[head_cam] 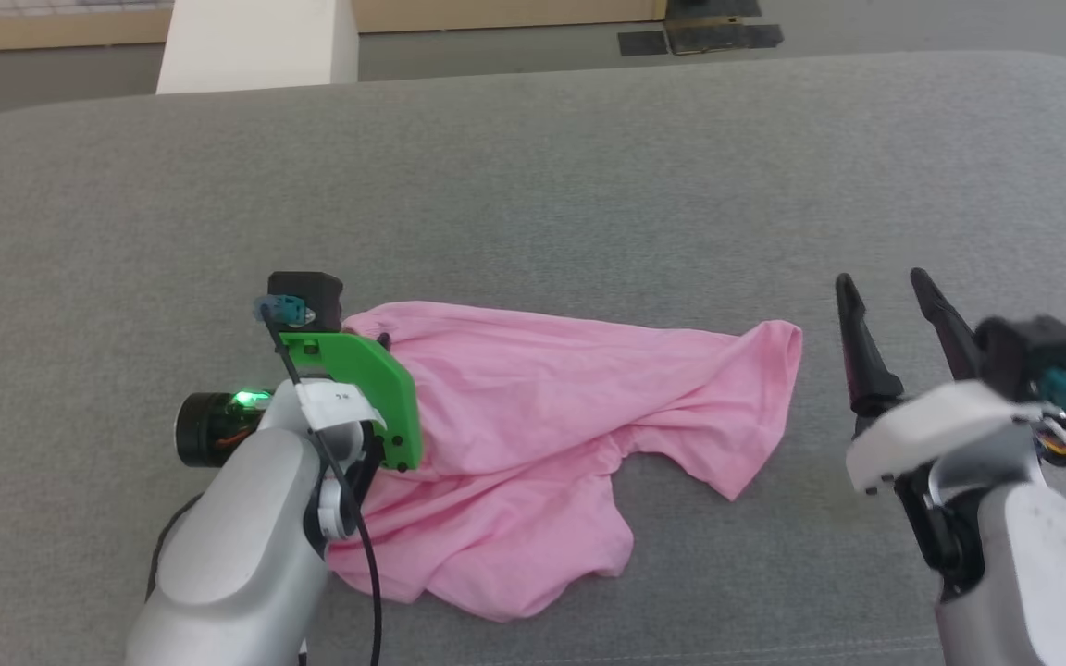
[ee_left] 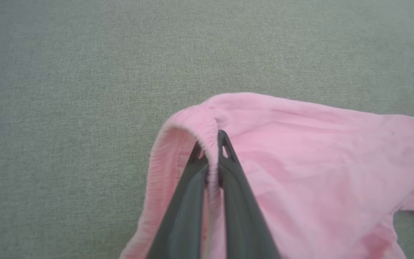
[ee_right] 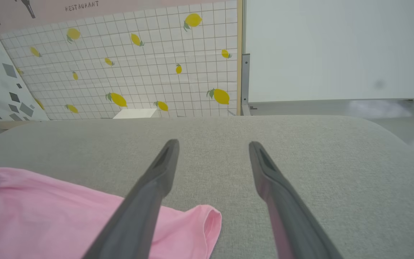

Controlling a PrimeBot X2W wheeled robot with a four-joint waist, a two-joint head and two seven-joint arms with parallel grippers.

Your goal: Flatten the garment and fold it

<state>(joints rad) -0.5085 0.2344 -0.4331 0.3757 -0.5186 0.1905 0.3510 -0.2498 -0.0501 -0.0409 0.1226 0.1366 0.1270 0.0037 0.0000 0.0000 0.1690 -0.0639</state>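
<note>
The light pink garment [head_cam: 551, 416] lies crumpled on the grey cushioned surface [head_cam: 533, 185], stretching from my left arm toward the right. My left gripper [ee_left: 211, 144] is shut on the garment's gathered elastic waistband [ee_left: 189, 126] at its left end; in the head view the green wrist bracket hides the fingers. My right gripper [head_cam: 883, 289] hovers open just right of the garment's right hemmed edge [head_cam: 787, 347], holding nothing. In the right wrist view the open right gripper [ee_right: 213, 144] points over bare surface, with the garment [ee_right: 67, 219] at the lower left.
The grey surface's far edge [head_cam: 533, 79] runs along the back, with a white block [head_cam: 255, 42] and floor beyond it. A tiled wall with lemon prints [ee_right: 138, 64] and a white panel [ee_right: 336, 50] stand behind.
</note>
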